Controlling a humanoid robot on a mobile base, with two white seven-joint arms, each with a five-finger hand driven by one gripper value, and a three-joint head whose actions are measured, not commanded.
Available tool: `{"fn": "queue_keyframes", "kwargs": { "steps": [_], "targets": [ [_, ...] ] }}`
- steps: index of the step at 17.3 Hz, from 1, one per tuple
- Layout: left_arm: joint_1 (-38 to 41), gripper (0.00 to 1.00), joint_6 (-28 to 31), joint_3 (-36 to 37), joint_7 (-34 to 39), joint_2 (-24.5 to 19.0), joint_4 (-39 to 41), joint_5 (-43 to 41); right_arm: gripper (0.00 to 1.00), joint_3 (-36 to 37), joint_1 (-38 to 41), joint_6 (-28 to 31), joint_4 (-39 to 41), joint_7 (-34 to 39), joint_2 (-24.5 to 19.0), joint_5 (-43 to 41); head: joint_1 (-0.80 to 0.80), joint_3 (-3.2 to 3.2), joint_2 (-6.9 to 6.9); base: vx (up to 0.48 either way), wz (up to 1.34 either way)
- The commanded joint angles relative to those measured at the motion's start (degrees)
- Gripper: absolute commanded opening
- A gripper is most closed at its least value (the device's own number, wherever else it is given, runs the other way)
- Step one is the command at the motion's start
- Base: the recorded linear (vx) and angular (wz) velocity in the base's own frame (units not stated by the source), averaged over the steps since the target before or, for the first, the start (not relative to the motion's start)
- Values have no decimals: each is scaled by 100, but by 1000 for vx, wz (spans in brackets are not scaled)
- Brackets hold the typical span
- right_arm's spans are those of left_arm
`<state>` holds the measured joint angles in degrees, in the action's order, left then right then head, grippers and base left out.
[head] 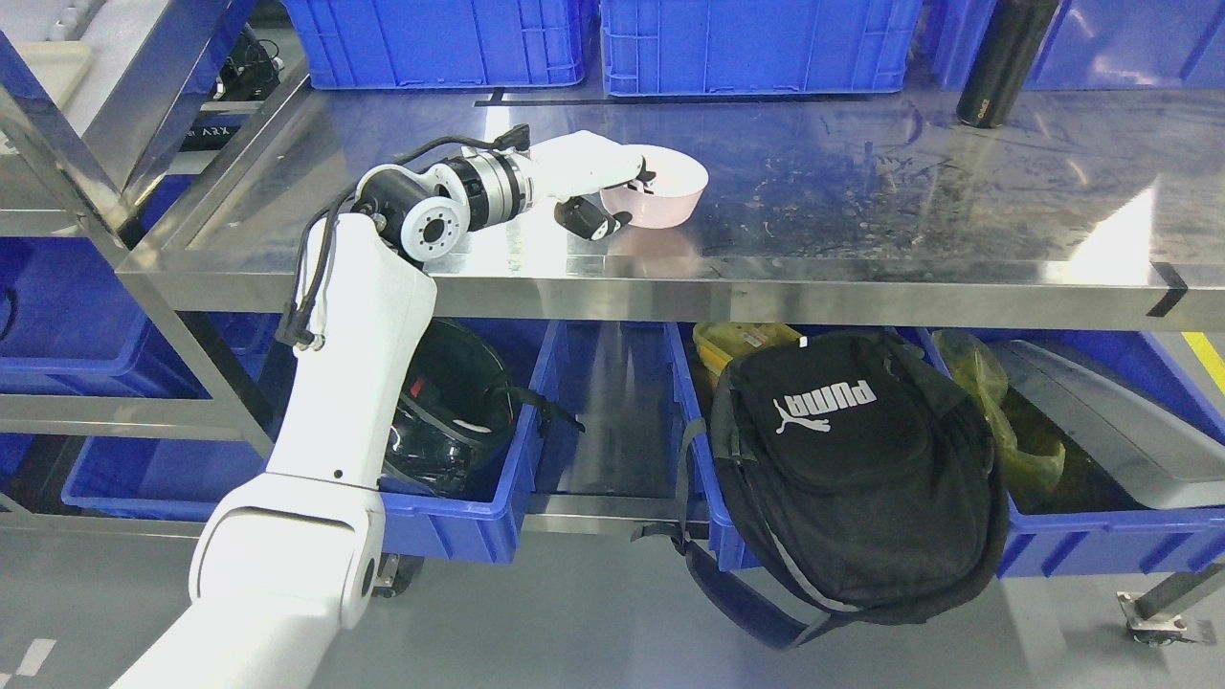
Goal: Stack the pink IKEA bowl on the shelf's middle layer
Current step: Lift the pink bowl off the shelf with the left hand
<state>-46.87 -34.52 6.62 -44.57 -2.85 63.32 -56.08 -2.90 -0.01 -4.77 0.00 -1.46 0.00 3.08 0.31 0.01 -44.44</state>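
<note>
A pink bowl [672,188] is held upright over the steel middle shelf [861,230], a little left of its centre. My left hand [620,197] reaches in from the lower left and grips the bowl's left side. The dark-tipped fingers hook over the rim, and the thumb presses against the outer wall. The bowl's base looks to be clear of the shelf. No second bowl shows on this shelf.
Blue crates [756,43] line the back of the shelf, with a black bottle [1005,62] at the back right. Below, blue bins hold a dark helmet [450,411] and a black backpack [852,469]. A steel upright [57,163] stands at the left.
</note>
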Motion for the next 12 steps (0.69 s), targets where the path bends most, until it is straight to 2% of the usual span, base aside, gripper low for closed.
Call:
{"fn": "queue_keyframes", "kwargs": {
  "steps": [1, 4, 7, 12],
  "targets": [
    [213, 0, -362, -1181, -113, 39, 1155, 536, 100, 0, 132, 2, 100, -4, 100, 0, 0, 0, 0, 0, 0],
    [651, 2, -424, -1129, -113, 126, 1533, 826, 100, 0, 132, 2, 100, -4, 100, 0, 0, 0, 0, -5, 111],
    [1047, 2, -1048, -1137, -113, 185, 1745, 889, 100, 0, 132, 2, 100, -4, 100, 0, 0, 0, 0, 10, 120],
    [1232, 2, -1048, -945, -122, 185, 1850, 1029, 100, 0, 132, 2, 100, -4, 100, 0, 0, 0, 0, -22, 374]
  ]
}}
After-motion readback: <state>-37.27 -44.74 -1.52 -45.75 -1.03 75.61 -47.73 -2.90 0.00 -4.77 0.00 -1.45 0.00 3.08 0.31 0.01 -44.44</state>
